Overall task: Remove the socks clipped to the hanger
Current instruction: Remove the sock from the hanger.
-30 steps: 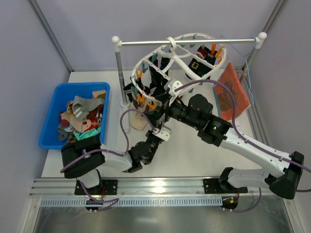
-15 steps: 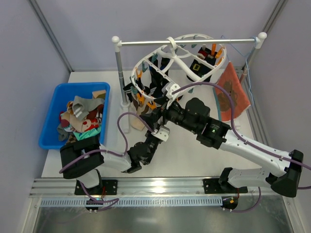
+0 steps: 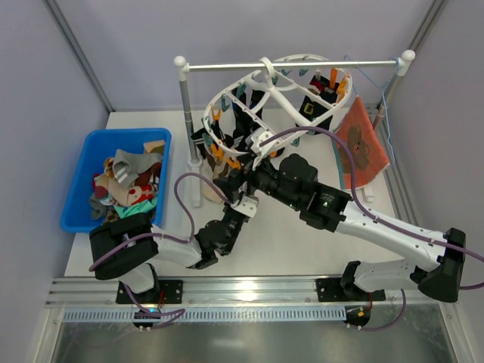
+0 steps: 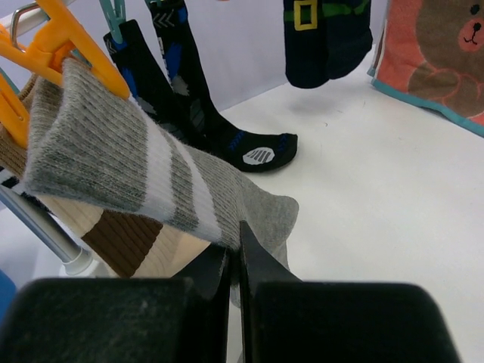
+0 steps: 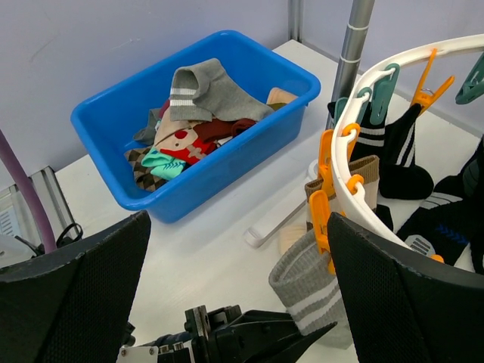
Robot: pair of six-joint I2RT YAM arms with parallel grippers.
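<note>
White bench (image 4: 378, 189). Left claw (image 4: 238, 257) closed at lower end of grey sock (image 4: 113, 159); right claw (image 5: 238, 280) wide open, empty. Sock soft, light; judged best pinched low and pulled off orange clip (image 4: 45, 49).

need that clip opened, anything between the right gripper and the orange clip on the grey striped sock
Nothing visible: the orange clip sits clear ahead of the open right gripper. The left gripper pinches the grey striped sock lower down.

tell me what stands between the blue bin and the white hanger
The rail stand's upright post, between bin and hanger; clearest in the top view.
</note>
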